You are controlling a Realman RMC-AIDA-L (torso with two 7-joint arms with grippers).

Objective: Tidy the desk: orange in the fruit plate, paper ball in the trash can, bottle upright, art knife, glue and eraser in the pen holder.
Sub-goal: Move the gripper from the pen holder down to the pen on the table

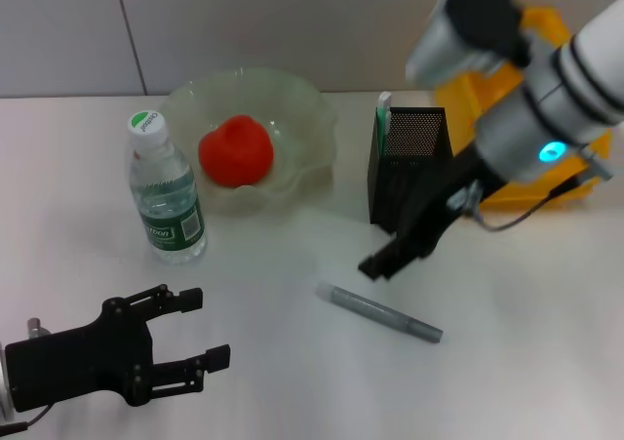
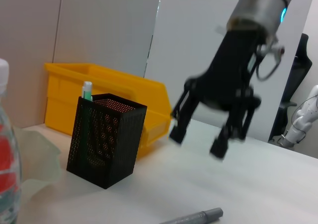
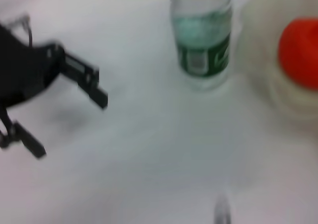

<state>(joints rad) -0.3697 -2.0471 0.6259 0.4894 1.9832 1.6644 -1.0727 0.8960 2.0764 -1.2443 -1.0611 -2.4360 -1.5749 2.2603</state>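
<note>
The orange (image 1: 235, 150) lies in the pale-green fruit plate (image 1: 302, 108). The bottle (image 1: 166, 191) stands upright to its left. The black mesh pen holder (image 1: 409, 162) holds a green-and-white stick (image 1: 383, 108). A slim grey pen-shaped item (image 1: 380, 312) lies on the desk (image 1: 292, 381). My right gripper (image 1: 385, 261) hangs open and empty just in front of the pen holder, above the grey item; it also shows in the left wrist view (image 2: 197, 142). My left gripper (image 1: 207, 328) rests open and empty at the front left. The eraser and paper ball are not in view.
The yellow trash can (image 1: 546, 108) stands behind and to the right of the pen holder, partly hidden by my right arm. In the left wrist view it (image 2: 114, 92) sits close behind the pen holder (image 2: 104, 139).
</note>
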